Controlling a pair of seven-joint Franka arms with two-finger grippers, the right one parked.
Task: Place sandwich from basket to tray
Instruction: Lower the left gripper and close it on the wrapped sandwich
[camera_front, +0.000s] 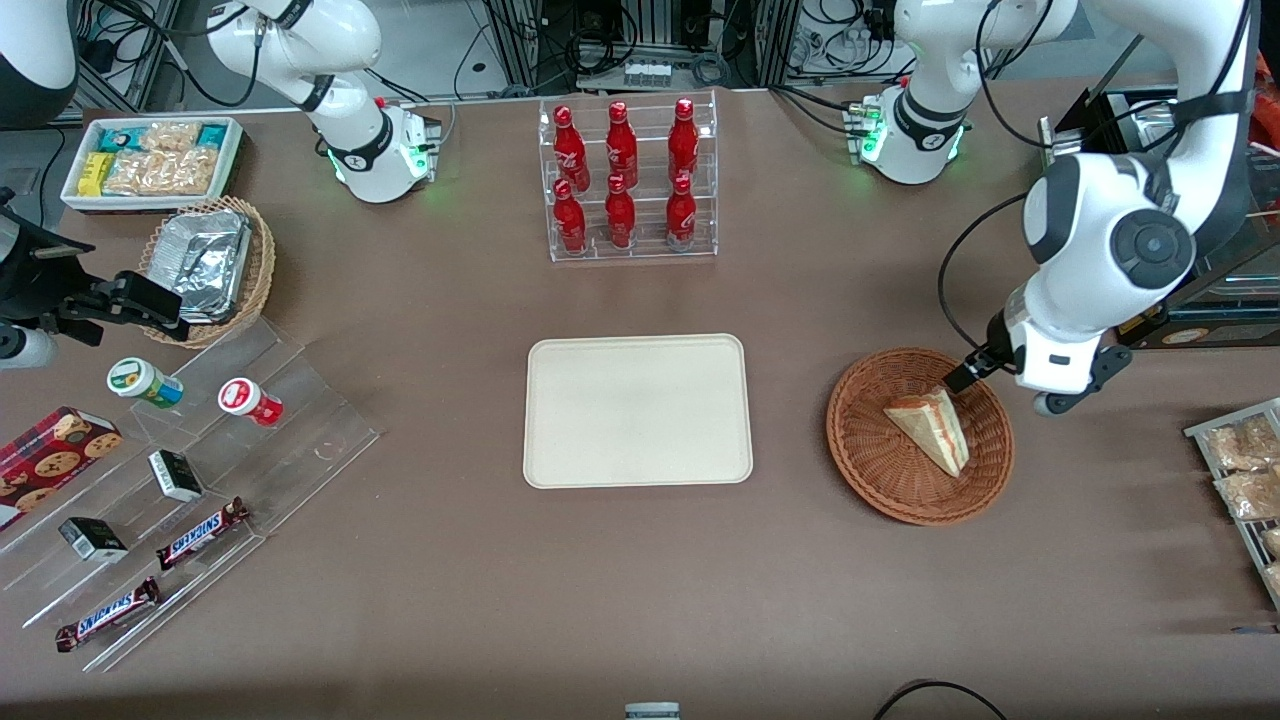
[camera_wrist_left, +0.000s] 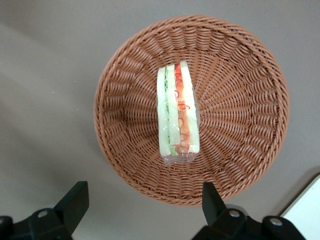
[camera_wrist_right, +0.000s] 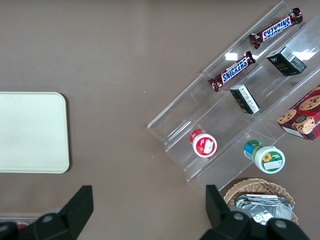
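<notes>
My fingers (camera_wrist_left: 142, 207) hang spread wide above the basket's (camera_front: 868, 462) rim at right of the front frame, gripping nothing, sandwich (camera_front: 932, 427) lying in the basket, empty tray (camera_front: 638, 411) mid-frame on the table (camera_front: 640, 580).

Sandwich (camera_front: 932, 425) wedge lies in wicker basket (camera_front: 860, 450); cream tray (camera_front: 638, 410) bare, beside basket; gripper (camera_wrist_left: 142, 205) above basket, fingers apart.
</notes>
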